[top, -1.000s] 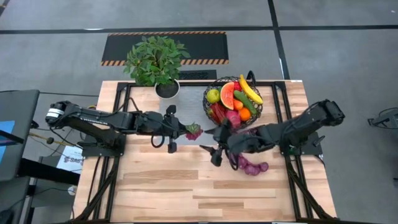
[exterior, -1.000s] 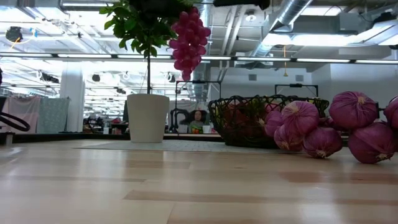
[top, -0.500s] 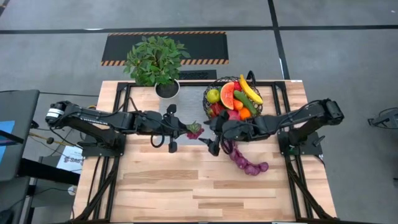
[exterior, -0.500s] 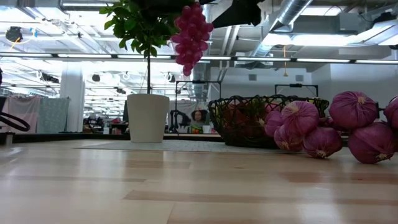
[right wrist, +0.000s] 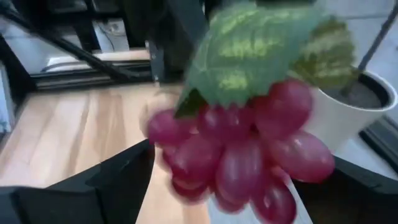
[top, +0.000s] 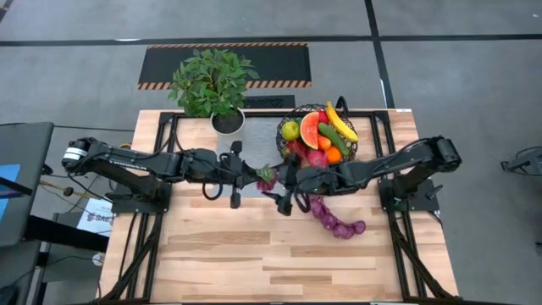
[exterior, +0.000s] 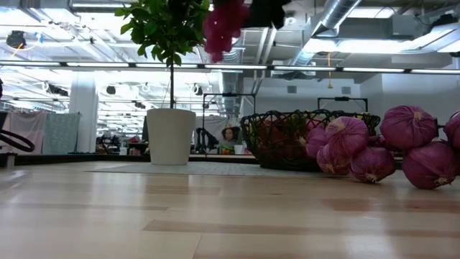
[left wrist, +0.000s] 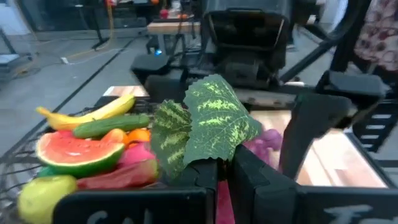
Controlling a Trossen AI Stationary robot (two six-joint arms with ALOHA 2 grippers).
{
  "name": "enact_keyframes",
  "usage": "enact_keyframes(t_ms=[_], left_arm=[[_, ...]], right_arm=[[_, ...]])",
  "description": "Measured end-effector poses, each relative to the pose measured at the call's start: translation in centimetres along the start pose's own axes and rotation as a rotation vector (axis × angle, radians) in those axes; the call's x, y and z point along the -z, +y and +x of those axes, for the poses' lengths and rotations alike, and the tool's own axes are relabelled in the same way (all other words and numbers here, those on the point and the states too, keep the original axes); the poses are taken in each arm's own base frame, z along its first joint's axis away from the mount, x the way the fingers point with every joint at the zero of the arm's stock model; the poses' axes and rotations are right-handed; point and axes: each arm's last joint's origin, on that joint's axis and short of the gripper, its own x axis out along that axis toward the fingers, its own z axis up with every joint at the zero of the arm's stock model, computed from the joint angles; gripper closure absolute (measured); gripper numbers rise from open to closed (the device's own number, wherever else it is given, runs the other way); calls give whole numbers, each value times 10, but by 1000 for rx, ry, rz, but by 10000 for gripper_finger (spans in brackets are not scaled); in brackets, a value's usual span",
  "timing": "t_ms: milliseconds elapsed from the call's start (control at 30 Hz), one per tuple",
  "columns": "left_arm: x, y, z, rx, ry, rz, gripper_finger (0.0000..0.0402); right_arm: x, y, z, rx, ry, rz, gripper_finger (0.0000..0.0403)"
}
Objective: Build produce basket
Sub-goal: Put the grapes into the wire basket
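Left hand [top: 254,176] is held above the tabletop [top: 254,254], its fingers [left wrist: 249,171] pinching the leafy top of the grape bunch [top: 266,176], which hangs clear of the surface just left of the basket [top: 318,135]. Right hand [top: 282,193] sits immediately beside the bunch, fingers spread to either side of the grapes in its wrist view [right wrist: 239,155]; contact with the fruit cannot be confirmed. The basket stands at the far edge of the tabletop, right of the potted plant [top: 212,85], already holding a banana [top: 342,119], cucumber [top: 331,132], watermelon slice [top: 311,130] and yellow-green apple [top: 290,130]. A string of purple onions [top: 337,223] lies on the tabletop nearer the front, below the right arm.
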Motion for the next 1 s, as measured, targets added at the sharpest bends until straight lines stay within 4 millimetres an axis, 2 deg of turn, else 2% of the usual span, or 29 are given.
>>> enact_keyframes(t_ms=[100,200,600,767,1000], left_arm=[[-1,-1,0,19,-8,-8,401],[-1,-1,0,17,-6,-14,401],[0,0,0,-11,-3,-51,391],[0,0,0,9,-3,-43,325],[-3,-1,-4,32,-14,-106,206]], right_arm=[[6,1,8,2,12,-21,31],[9,1,16,20,10,-26,55],[11,2,20,58,-1,-57,246],[10,2,20,56,-4,-56,285],[13,1,20,65,30,-76,278]])
